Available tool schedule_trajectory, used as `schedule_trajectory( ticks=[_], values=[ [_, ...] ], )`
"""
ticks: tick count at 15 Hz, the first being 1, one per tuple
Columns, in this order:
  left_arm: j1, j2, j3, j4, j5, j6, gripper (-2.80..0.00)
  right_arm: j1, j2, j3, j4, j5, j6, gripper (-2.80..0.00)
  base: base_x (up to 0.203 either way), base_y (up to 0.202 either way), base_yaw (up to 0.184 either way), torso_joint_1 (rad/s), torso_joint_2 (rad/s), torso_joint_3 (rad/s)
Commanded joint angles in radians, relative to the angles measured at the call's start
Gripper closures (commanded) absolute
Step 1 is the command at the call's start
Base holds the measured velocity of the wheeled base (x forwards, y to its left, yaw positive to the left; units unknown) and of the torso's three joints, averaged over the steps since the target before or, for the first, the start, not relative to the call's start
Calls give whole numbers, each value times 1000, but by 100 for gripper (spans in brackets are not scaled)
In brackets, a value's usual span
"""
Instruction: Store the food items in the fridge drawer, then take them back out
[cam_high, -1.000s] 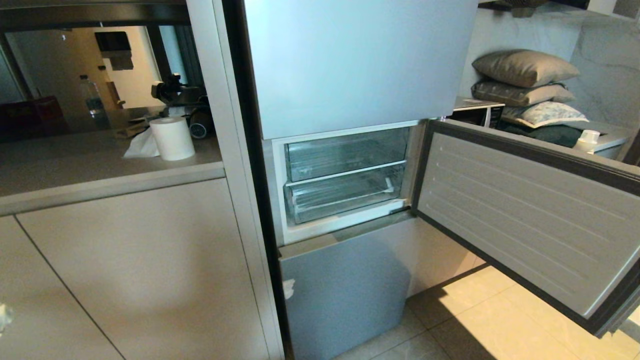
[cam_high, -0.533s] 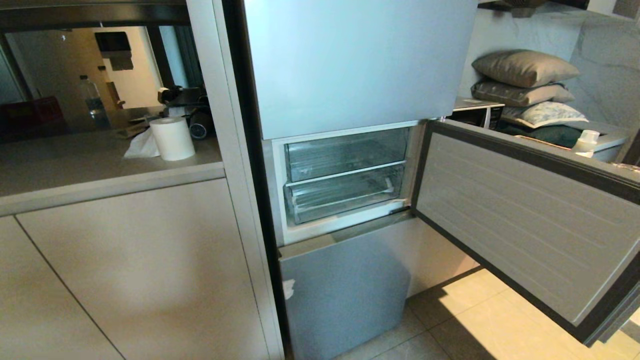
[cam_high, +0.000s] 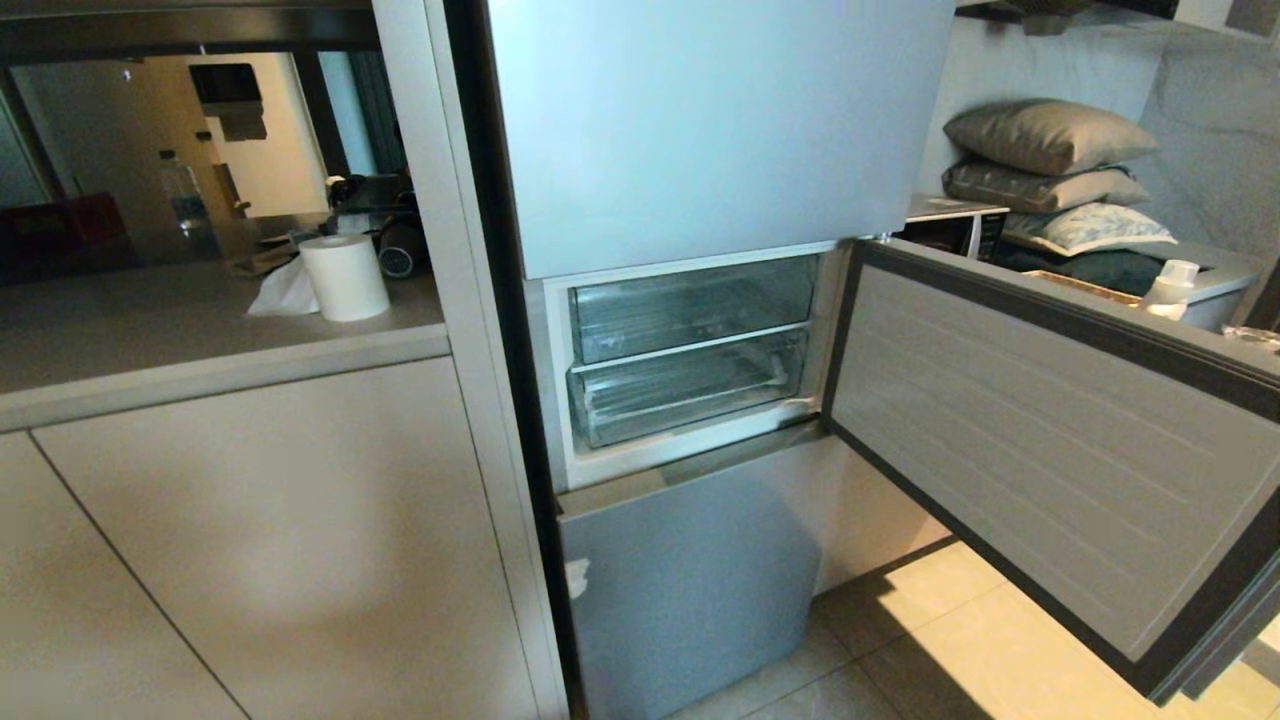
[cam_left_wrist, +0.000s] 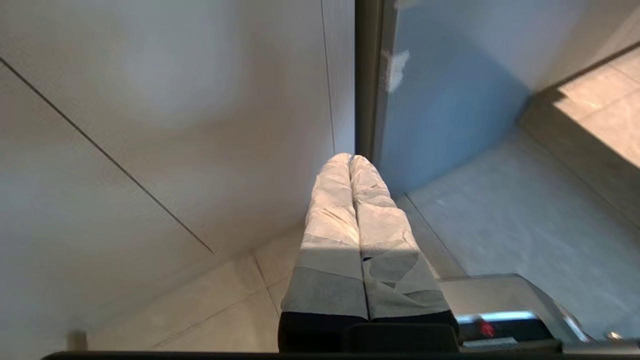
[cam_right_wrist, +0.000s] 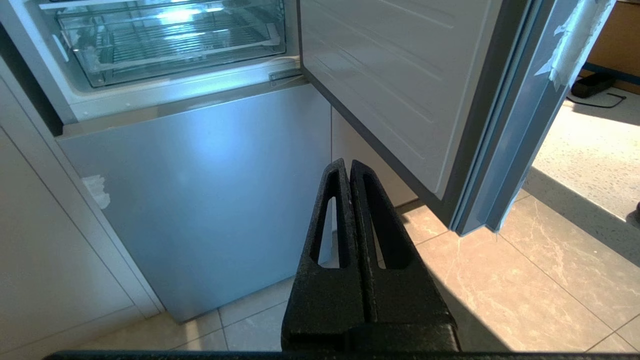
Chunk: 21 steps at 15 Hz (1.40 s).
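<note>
Drawer (cam_high: 690, 392), clear plastic with a ribbed floor, sat pushed in as the lower of two clear bins in the fridge's open middle compartment; no red food showed anywhere, and neither arm appeared in the head view. The door (cam_high: 1050, 440) swung out right, its far corner cut off.

From the left wrist, the left gripper (cam_left_wrist: 351, 161) had its two white-wrapped fingers pressed together, empty, low before a cabinet (cam_left_wrist: 150, 125).

From the right wrist, the right gripper (cam_right_wrist: 348, 165) had its two black fingers pressed together, empty, below the drawer (cam_right_wrist: 170, 45), whose top was cropped.
</note>
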Motion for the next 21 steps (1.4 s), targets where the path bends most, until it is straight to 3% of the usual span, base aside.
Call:
schedule_trajectory(
  ticks=[1,4,7,15,21],
  values=[
    [-17,-148,2,0,-11,13,0,0,1,0,0,0,-1,0,0,0,0,0,0,0],
    [-37,-259,7,-16,-33,9,0,0,1,2,0,1,-6,0,0,0,0,0,0,0],
    [-41,-252,9,-21,17,-120,0,0,1,0,1,-2,-4,0,0,0,0,0,0,0],
    [-41,-252,9,-21,18,-119,0,0,1,0,0,-2,1,0,0,0,8,0,0,0],
    [-41,-252,9,-21,18,-119,0,0,1,0,0,-2,2,0,2,-8,165,5,3,2]
  ],
)
